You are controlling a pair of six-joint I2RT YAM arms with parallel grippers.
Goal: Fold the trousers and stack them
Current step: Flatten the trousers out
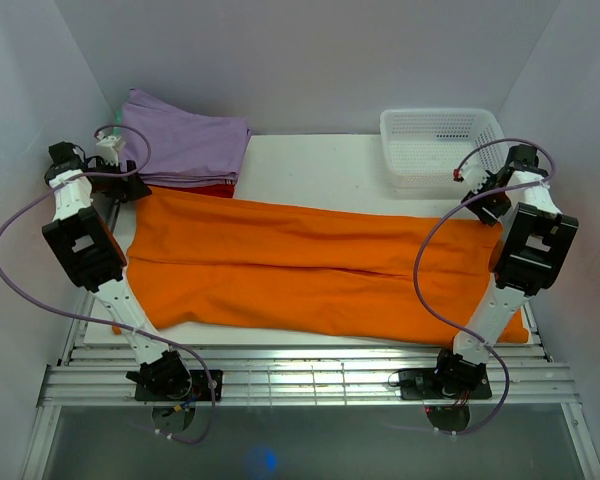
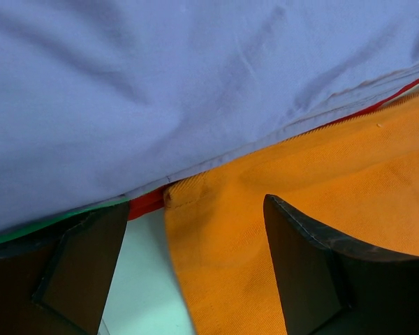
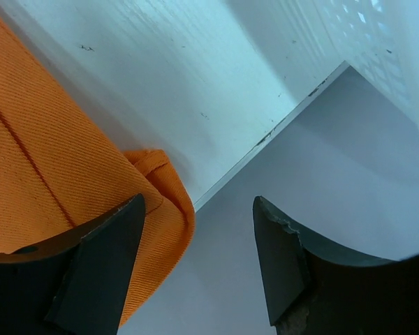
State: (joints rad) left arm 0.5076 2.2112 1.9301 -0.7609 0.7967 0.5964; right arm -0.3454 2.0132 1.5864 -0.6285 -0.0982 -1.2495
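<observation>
Hovering both pincers at the far corners of the trousers (image 1: pixel 320 270), I am judging the cloth as light, soft and floppy. It is likely going to sag and drag rather than keep a shape, so I am wanting a pinch right on the hem at each far corner, lifting both together. The trousers are lying spread flat across the table (image 1: pixel 320 160), reaching nearly from side to side.

My left pincer (image 2: pixel 195 209) is standing wide and holding nothing, its jaws straddling the orange corner. My right pincer (image 3: pixel 197 202) is gaping too, empty, with one jaw over the other far corner and the second jaw past the table's edge.

On my left the lilac garment (image 2: pixel 160 84) is lying right against the orange edge, with a red garment (image 2: pixel 145 203) and a sliver of green cloth (image 2: pixel 28 234) showing beneath it. I am risking catching those in the same pinch. The white basket (image 1: pixel 435 113) is sitting just beyond my right pincer.
</observation>
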